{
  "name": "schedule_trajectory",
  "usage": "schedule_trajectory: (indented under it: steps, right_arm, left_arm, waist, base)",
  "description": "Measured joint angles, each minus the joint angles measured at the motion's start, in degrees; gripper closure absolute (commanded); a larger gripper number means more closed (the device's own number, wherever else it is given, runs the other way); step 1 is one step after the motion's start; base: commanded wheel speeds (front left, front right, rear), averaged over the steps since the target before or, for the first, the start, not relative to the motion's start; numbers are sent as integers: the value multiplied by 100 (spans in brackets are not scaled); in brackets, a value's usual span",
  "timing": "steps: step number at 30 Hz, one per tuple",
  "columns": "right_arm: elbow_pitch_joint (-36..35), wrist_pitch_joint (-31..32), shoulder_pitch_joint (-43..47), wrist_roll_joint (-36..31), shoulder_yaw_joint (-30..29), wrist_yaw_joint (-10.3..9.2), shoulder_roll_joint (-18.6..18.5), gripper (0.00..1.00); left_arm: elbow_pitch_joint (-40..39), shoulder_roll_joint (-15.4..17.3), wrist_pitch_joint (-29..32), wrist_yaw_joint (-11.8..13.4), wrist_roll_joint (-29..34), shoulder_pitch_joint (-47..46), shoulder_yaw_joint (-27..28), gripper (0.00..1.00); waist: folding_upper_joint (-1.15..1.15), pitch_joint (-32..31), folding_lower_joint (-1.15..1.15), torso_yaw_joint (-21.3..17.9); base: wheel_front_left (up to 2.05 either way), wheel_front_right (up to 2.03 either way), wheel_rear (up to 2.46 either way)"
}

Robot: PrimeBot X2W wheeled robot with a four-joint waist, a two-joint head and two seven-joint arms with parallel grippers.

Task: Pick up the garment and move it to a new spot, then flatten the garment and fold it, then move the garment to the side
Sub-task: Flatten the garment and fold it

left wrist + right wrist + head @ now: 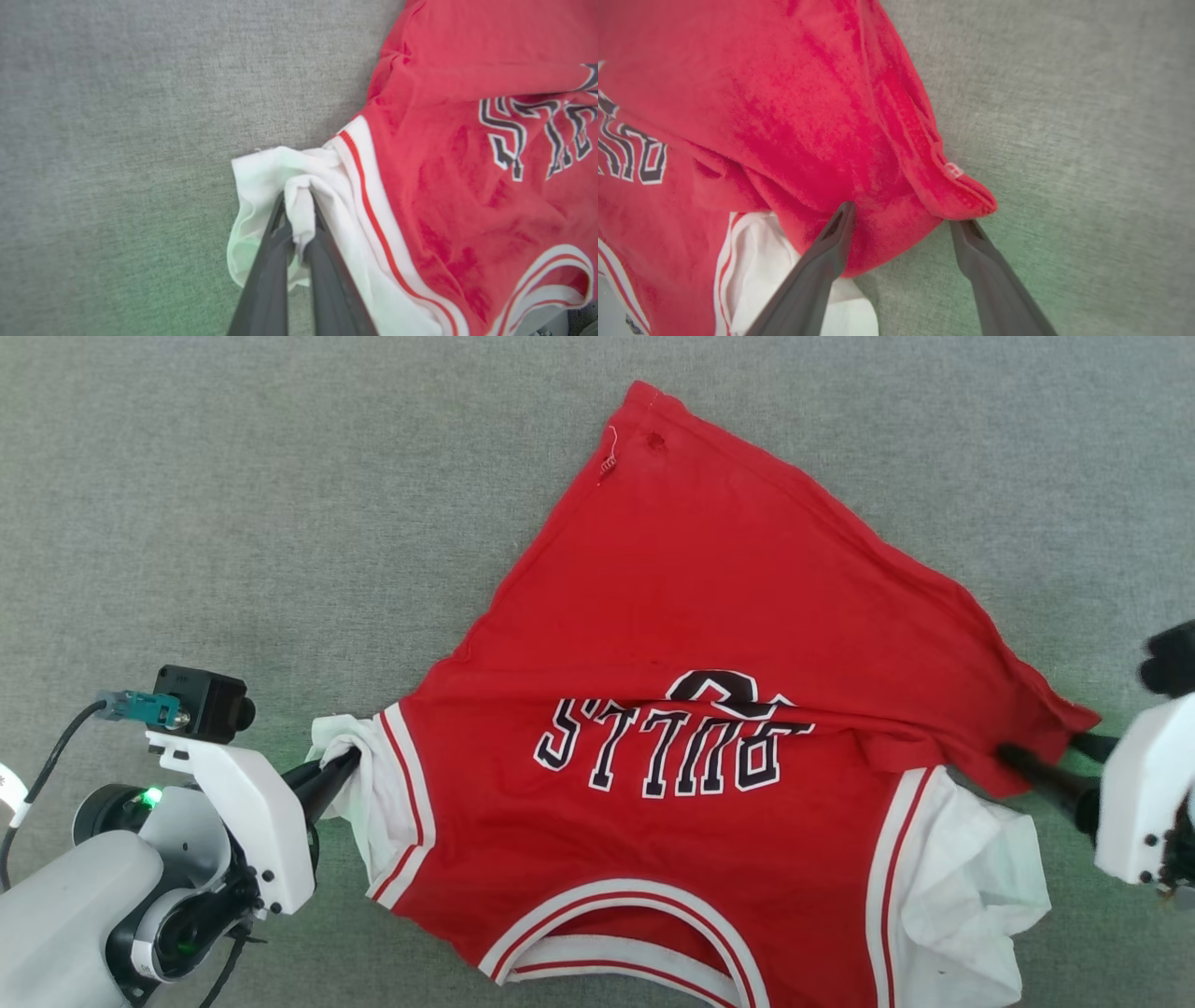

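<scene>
Garment: red jersey, spread mostly flat on the grey fabric surface, collar toward the robot, lettering face up. On the robot's right a red hem corner lies over the edge of the right white sleeve. Left end effector: fingers pinched tight on a bunched fold of the left white sleeve. Right end effector: fingers spread wide, gripping nothing. One tip rests against the red fabric, the other sits just beside the hem corner.
</scene>
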Motion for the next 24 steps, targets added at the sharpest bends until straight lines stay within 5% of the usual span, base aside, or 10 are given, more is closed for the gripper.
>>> schedule_trajectory:
  steps: [12, 24]
  right_arm:
    - [-2030, -519, -5, -335, -606, -15, 93, 0]
    - [-593, -1003, -1916, -512, 654, -16, -385, 0]
  left_arm:
    - [-54, -116, -68, -34, 41, 39, -43, 100]
    - [260, -862, 52, -436, 408, -444, -323, 100]
  waist:
    - [0, -98, 0, 327]
    - [0, 77, 0, 1149]
  base:
    - [0, 0, 0]
    - [0, 0, 0]
